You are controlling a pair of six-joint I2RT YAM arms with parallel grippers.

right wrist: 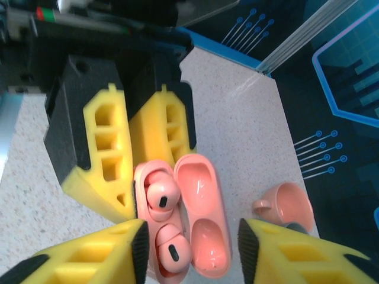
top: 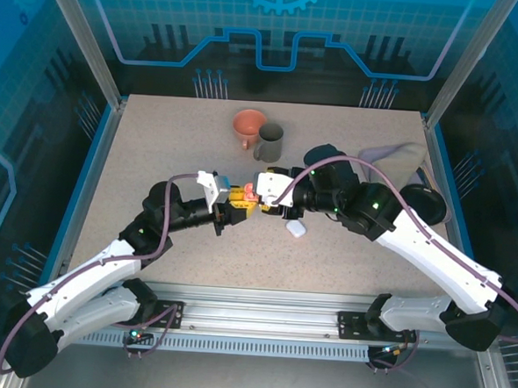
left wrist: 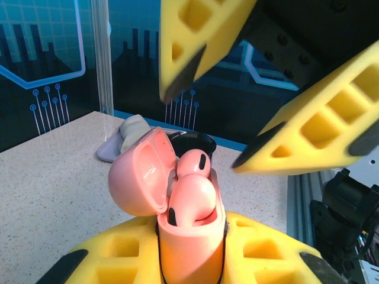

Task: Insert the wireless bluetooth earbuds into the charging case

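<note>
The left claw [left wrist: 189, 263] is clamped on the lower body of the salmon-pink charging case [left wrist: 190, 236], one yellow finger on each side. From the top camera, its arm reaches in from 7 o'clock, forearm low and wrist level, to the middle of the surface [top: 156, 144]. The right claw [right wrist: 192, 234] meets it from 4 o'clock. Its fingers stand apart, one on each side of the case, and grip nothing.

In the left wrist view the case stands upright with its long axis from 6 to 12 o'clock and its mouth at 12. The lid [left wrist: 141, 180] is swung open toward 10 o'clock. Two salmon-pink earbuds [left wrist: 192, 198] sit in the wells, rounded heads up. In the right wrist view they lie one above the other along the case.

On the surface, a small white rounded item [top: 296, 229] lies just at 5 o'clock of the claws. A pink cup [top: 248, 123] and a grey mug [top: 268, 143] stand touching at 12 o'clock. A crumpled cloth [top: 393, 155] lies at 2 o'clock.
</note>
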